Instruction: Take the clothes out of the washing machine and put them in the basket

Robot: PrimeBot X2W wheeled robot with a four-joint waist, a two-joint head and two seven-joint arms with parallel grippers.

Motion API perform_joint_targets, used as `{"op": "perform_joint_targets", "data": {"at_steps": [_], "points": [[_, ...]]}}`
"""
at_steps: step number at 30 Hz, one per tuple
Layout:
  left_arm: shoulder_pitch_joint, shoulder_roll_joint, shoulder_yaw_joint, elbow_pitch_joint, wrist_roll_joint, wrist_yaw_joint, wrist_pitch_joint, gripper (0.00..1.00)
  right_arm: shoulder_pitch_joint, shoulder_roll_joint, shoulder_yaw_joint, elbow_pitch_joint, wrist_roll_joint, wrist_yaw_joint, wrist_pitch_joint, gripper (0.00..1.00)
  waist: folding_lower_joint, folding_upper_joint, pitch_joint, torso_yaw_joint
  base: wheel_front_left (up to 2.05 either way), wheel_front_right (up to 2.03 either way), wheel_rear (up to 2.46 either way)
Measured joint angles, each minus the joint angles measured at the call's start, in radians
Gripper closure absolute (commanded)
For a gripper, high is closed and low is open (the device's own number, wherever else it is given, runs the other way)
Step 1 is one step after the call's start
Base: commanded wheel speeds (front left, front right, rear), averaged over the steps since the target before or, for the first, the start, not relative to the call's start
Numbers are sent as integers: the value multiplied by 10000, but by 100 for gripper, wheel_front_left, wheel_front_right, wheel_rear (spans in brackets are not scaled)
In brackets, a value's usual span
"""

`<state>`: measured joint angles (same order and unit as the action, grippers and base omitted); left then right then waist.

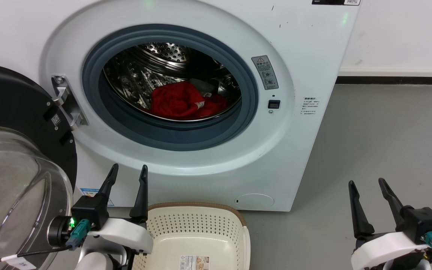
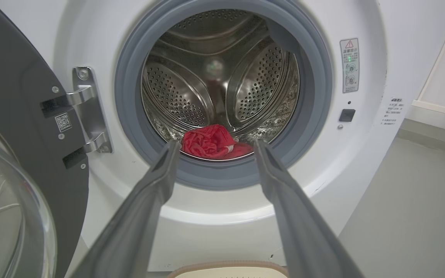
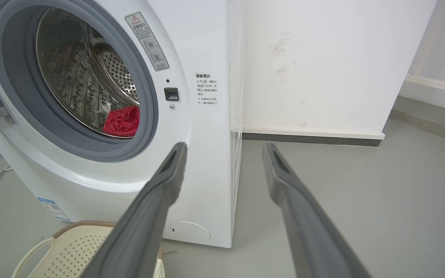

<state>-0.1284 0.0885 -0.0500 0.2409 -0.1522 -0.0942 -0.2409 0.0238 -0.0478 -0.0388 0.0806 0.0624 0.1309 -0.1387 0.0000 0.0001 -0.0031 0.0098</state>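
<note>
Two wide-open, empty grippers wait: the left gripper [image 1: 129, 167] sits at the basket's [image 1: 197, 205] left rim facing the washing machine's [image 1: 306, 56] porthole, likely lined up to reach in, while the right gripper [image 1: 366, 182] is off to the side. The clothes [image 1: 178, 101] lie bunched at the drum's front edge, well beyond the left fingertips.
</note>
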Motion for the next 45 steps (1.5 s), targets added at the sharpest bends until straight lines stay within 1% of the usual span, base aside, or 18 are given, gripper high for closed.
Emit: {"op": "perform_joint_targets", "data": {"at_steps": [11,31,35,42,45], "points": [[-20,-79,113,192,625,-113,-201,0,0,-4,104,-31,-867,0,-247,0,0,0,8,21,0,0,0],[-106,-215,257,334,602,-217,-221,0,-11,-4,111,38,-794,0,-268,0,0,0,133,-23,0,0,0],[-621,-244,255,431,639,-198,-221,0,-126,-6,169,-46,-750,0,-270,0,0,0,381,-9,0,0,0],[-1970,-267,276,763,826,54,-222,0,-632,-6,535,-336,-631,2,-268,0,0,0,1122,-148,0,0,0],[-2722,-130,403,1037,869,67,-221,0,-880,-8,723,-453,-600,0,-280,0,1,0,1555,-288,0,0,0]]}}
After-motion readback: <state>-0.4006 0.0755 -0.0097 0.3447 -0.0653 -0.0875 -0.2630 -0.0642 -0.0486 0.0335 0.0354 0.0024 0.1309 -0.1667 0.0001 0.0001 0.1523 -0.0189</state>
